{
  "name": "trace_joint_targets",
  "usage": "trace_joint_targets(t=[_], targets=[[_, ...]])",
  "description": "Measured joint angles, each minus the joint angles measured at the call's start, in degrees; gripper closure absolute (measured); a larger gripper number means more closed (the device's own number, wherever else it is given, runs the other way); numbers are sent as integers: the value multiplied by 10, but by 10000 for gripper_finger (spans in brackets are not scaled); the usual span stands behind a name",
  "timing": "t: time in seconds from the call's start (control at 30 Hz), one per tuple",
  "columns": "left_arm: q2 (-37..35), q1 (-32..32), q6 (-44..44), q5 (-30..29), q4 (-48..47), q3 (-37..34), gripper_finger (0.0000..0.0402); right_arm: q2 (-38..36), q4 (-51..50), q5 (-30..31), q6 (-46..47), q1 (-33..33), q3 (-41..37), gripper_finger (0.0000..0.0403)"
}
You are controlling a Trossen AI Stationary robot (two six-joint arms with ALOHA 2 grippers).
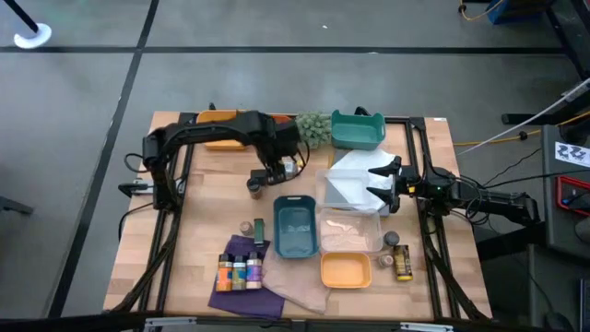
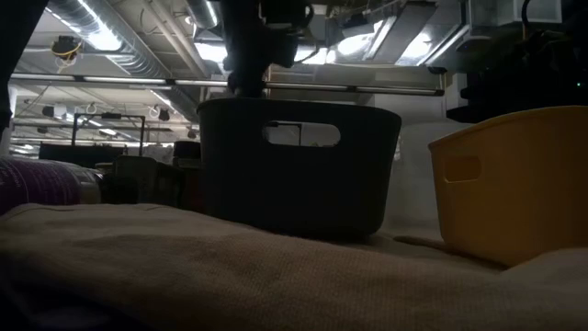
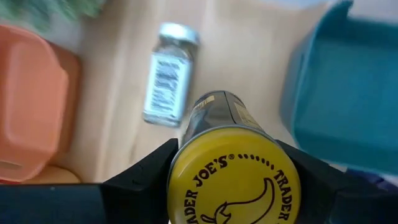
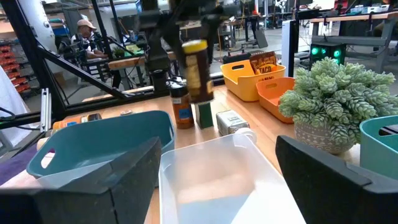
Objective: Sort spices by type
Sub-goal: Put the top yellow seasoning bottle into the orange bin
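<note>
My left gripper [image 1: 272, 172] is shut on a dark spice jar with a yellow lid [image 3: 233, 174], held above the table's far middle; it also shows in the right wrist view [image 4: 196, 68]. Below it a clear jar with a silver lid [image 3: 168, 74] lies on its side on the table. Other jars [image 4: 181, 109] stand upright nearby. A row of spice jars [image 1: 238, 271] lies on a purple cloth near the front edge, and two more jars [image 1: 398, 254] stand at the right. My right gripper [image 1: 380, 180] is open and empty over a clear container [image 4: 211, 180]. My left gripper pinches the jar's top end, just below the yellow lid [image 3: 205, 134], between its two fingers [image 3: 140, 177]. The fingers come from above, pointing down. The jar hangs upright below them, lid up, lifted clear of the table [image 4: 198, 84].
A teal tray [image 1: 295, 226] and a yellow tray [image 1: 346, 269] stand at the near middle. A second teal tray [image 1: 357, 129], a green plant [image 1: 313, 129] and an orange tray [image 1: 221, 129] stand along the far edge. A second clear container [image 1: 350, 235] lies beside the teal tray.
</note>
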Motion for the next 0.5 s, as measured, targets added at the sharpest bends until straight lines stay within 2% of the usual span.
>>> trace_joint_targets(t=[0.17, 0.5], targets=[[0, 40, 19, 0, 1, 28, 188, 0, 0, 0, -1, 0, 0, 86], [0, 155, 21, -1, 13, 30, 188, 0, 0, 0, -2, 0, 0, 86]])
